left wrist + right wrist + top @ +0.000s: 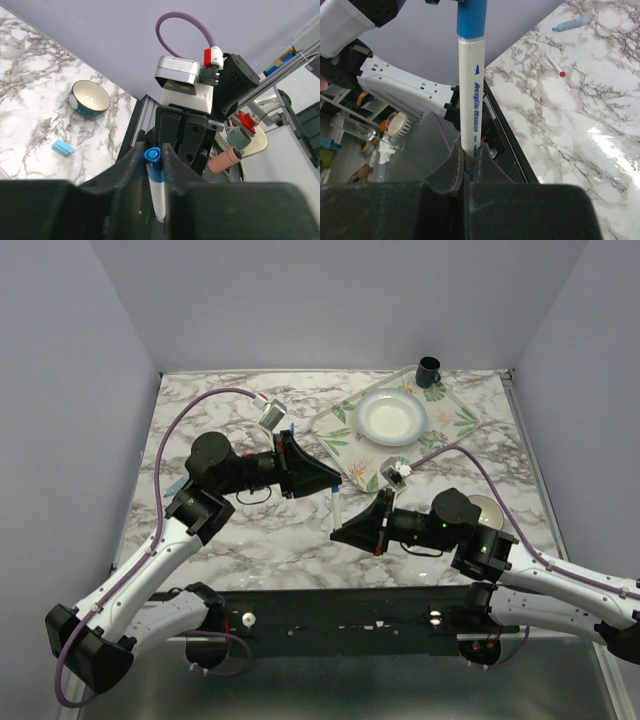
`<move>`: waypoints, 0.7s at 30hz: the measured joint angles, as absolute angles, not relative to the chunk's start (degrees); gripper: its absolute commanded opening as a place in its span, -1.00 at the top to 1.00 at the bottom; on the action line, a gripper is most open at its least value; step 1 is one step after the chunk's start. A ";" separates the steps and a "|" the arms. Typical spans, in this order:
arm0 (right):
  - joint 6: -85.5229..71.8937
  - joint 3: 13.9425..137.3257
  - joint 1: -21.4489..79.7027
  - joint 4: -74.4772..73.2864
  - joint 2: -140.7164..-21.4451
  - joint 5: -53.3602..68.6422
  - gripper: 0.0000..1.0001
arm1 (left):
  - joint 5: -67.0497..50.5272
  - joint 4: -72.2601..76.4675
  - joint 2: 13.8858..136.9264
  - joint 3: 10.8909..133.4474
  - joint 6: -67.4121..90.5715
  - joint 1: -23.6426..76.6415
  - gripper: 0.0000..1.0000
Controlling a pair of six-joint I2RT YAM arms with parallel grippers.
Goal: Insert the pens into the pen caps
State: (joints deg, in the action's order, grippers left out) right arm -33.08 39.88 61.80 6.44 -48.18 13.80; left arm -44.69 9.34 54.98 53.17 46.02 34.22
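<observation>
A white pen (472, 85) marked "Acrylic Marker" stands upright between the two arms. My right gripper (468, 147) is shut on its lower end. Its upper end carries a blue pen cap (154, 161), and my left gripper (153, 150) is closing its jaws around that cap. From above, the pen (337, 506) bridges the left gripper (328, 483) and the right gripper (338, 530) over the middle of the table. A light-blue pen (572, 22) and a thin pen with a red end (554, 65) lie on the marble further off.
A floral tray (445, 425) at the back right holds a white plate (392, 417) and a dark blue mug (428, 370). A blue bowl (90, 98) sits on the table near the right arm, with a small light-blue piece (63, 147) beside it.
</observation>
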 measured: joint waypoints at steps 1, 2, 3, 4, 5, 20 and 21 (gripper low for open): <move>-33.19 39.79 61.80 6.44 -48.18 13.78 0.99 | -44.82 9.54 54.98 53.08 46.11 34.22 0.80; -33.28 39.66 61.78 6.42 -48.21 13.78 0.99 | -45.23 10.35 54.96 52.82 46.48 34.22 0.86; -33.36 39.57 61.78 6.44 -48.18 13.78 0.99 | -45.71 11.14 54.94 52.51 46.92 34.24 1.00; -33.36 39.48 61.78 6.44 -48.18 13.78 0.99 | -45.93 11.57 54.94 52.27 47.09 34.26 1.00; -33.39 39.48 61.78 6.44 -48.18 13.78 0.99 | -46.24 12.62 54.94 51.79 47.79 34.26 1.00; -29.26 44.84 62.37 0.40 -46.98 11.29 0.99 | -44.58 27.81 53.12 46.37 60.75 34.13 1.00; -29.06 45.17 62.37 0.47 -47.29 11.25 0.99 | -43.94 29.06 53.10 46.06 62.17 34.09 1.00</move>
State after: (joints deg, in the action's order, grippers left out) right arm -29.06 45.17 62.37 0.47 -47.29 11.25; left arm -43.94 29.06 53.10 46.06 62.17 34.09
